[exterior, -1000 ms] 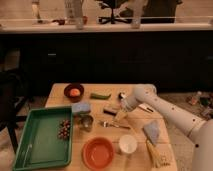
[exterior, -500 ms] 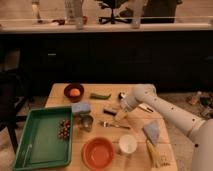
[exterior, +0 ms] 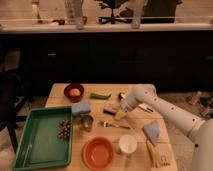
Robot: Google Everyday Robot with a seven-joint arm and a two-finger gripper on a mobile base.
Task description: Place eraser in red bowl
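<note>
The eraser, a small dark block with a tan face, lies on the wooden table near its middle. My gripper is low over the table, just right of the eraser and very close to it; I cannot tell whether they touch. The white arm reaches in from the right. The red bowl, wide and orange-red, stands at the front of the table, well below and left of the gripper, and looks empty.
A green tray with dark grapes fills the left. A pale blue block, metal cup, fork, white cup, blue-grey cloth, maroon bowl and green item surround the eraser.
</note>
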